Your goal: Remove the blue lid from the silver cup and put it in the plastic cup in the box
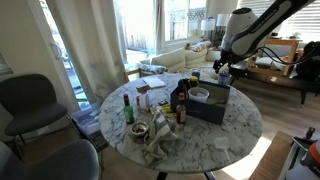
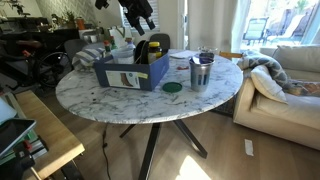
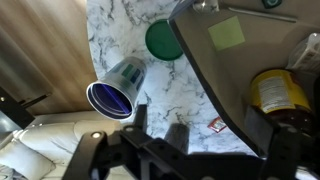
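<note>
The silver cup [image 3: 125,75] stands on the marble table just outside the box, with the blue lid [image 3: 110,98] on its mouth; the cup also shows in an exterior view [image 2: 201,73]. The dark blue-grey box [image 1: 212,104] holds the pale plastic cup [image 1: 199,94]. In the wrist view, the box wall [image 3: 215,75] runs diagonally to the right of the silver cup. My gripper [image 3: 212,135] hangs open and empty above the box edge, well above the table, and it shows in both exterior views [image 1: 222,70] [image 2: 141,22].
A green lid [image 3: 160,38] lies flat on the table between the silver cup and the box. A yellow container [image 3: 268,90] sits inside the box. Dark bottles [image 1: 180,100] and clutter [image 1: 155,130] stand on the table's other half. A sofa [image 2: 285,85] is beside the table.
</note>
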Controlling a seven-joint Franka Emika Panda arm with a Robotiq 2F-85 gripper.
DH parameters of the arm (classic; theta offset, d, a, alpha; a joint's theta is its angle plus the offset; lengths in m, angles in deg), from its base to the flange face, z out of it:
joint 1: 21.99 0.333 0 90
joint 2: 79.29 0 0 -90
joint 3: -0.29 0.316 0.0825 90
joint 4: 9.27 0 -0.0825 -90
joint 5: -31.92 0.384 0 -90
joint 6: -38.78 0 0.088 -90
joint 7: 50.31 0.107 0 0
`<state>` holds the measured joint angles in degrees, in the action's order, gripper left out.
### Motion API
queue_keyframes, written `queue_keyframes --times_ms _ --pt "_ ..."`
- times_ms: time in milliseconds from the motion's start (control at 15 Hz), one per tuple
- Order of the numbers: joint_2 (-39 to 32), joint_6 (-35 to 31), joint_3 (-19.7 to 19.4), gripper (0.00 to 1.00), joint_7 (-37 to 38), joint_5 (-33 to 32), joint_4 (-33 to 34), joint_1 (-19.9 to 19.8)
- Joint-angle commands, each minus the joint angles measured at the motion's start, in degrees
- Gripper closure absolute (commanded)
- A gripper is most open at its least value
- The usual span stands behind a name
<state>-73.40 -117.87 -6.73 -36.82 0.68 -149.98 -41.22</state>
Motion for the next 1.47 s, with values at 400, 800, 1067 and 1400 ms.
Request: queue_keyframes --times_ms 400,800,1067,1400 --pt "-6.9 1.4 -5.5 0.0 -12.6 -3.8 2.0 -0.1" --pt "-18.0 0.7 -15.9 0.0 1.4 -30.7 13.8 -1.8" --pt "-16.7 1.1 -15.9 0.0 -1.1 -28.5 12.9 -2.0" --pt "-19.7 -2.3 -15.5 0.0 0.5 -27.8 17.2 -2.0"
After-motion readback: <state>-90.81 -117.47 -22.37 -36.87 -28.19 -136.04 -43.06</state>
